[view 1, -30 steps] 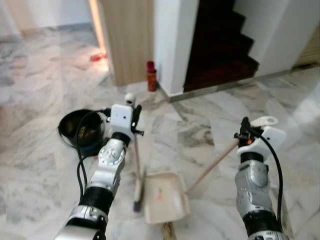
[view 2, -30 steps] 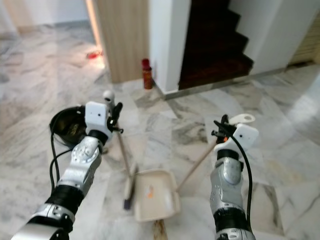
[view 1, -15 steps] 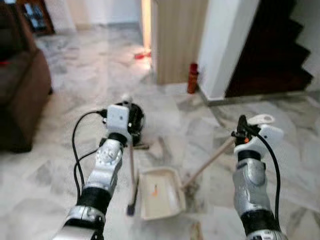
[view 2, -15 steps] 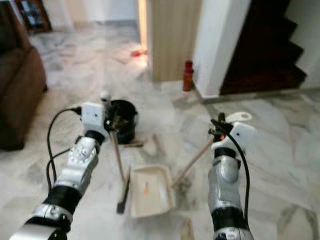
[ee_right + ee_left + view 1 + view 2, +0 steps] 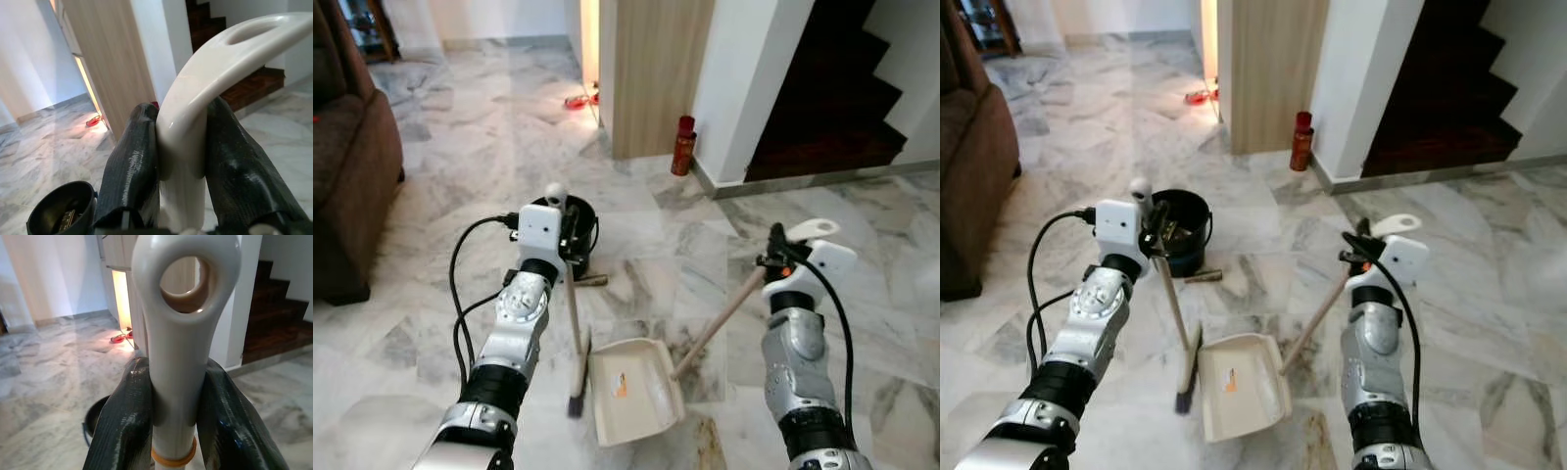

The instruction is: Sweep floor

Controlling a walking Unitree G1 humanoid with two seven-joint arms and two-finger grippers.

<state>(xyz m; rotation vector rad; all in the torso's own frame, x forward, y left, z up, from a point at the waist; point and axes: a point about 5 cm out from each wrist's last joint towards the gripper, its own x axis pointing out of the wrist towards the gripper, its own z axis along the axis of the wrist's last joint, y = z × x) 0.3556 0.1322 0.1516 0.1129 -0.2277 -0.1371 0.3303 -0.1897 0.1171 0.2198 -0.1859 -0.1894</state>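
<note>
My left gripper (image 5: 570,232) is shut on the top of a cream broom handle (image 5: 178,357), whose looped end (image 5: 554,192) sticks up above the fingers. The broom stands nearly upright, and its dark brush head (image 5: 578,380) rests on the marble floor. My right gripper (image 5: 777,257) is shut on the cream grip (image 5: 205,93) of a long-handled dustpan. The wooden shaft (image 5: 717,323) slants down to the cream pan (image 5: 633,388), which lies flat beside the brush. A small orange scrap (image 5: 621,386) sits inside the pan.
A black bin (image 5: 581,233) holding debris stands just behind the broom. A red bottle (image 5: 682,146) leans at the foot of a white pillar (image 5: 744,78). Dark stairs (image 5: 832,88) rise at the back right. A brown sofa (image 5: 347,166) is on the left. A brown stain (image 5: 708,452) marks the floor nearby.
The camera has swung left and then settled, bringing the sofa into view. The bin now stands close behind the broom. Both grippers hold the same handles as before.
</note>
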